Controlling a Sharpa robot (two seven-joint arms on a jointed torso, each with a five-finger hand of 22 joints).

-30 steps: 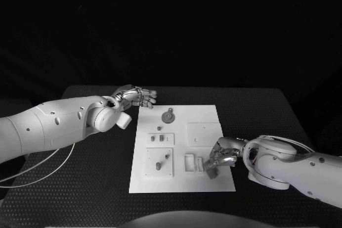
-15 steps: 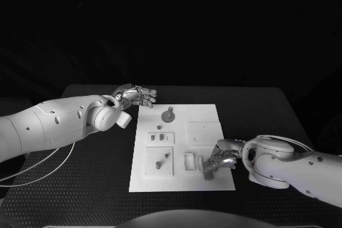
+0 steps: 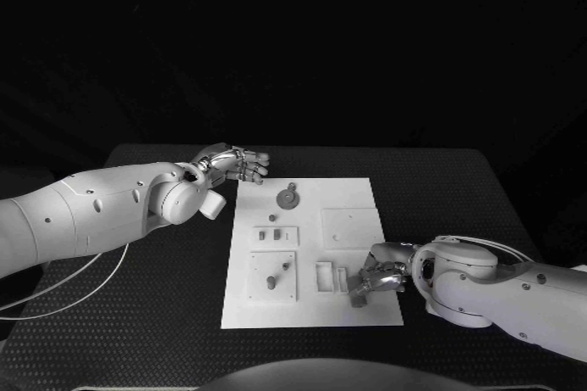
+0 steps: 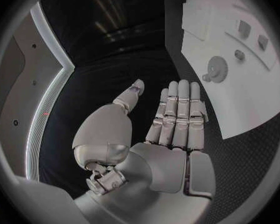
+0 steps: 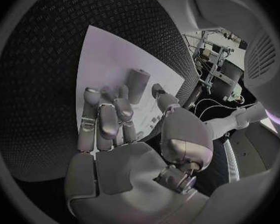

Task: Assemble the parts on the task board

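hovering just off the far left corner of the task board (image 3: 312, 254), my left hand (image 3: 236, 164) has nothing in it; in the left wrist view its fingers (image 4: 177, 115) lie straight and side by side, thumb held apart, over the black table (image 3: 147, 315). my right hand (image 3: 376, 277) is down at the board's near right part, fingers curled over a small grey part (image 5: 137, 85), a short cylinder that juts out past my fingertips in the right wrist view. whether i truly grip it or only rest against it i cannot tell. just beside that hand stands a small open frame (image 3: 328, 278) on the board. farther off sit a round gear-like piece (image 3: 288, 198), a raised square plate (image 3: 349, 224) and a block with two small pegs (image 3: 274, 235). my own right forearm lies off to the right of the board.
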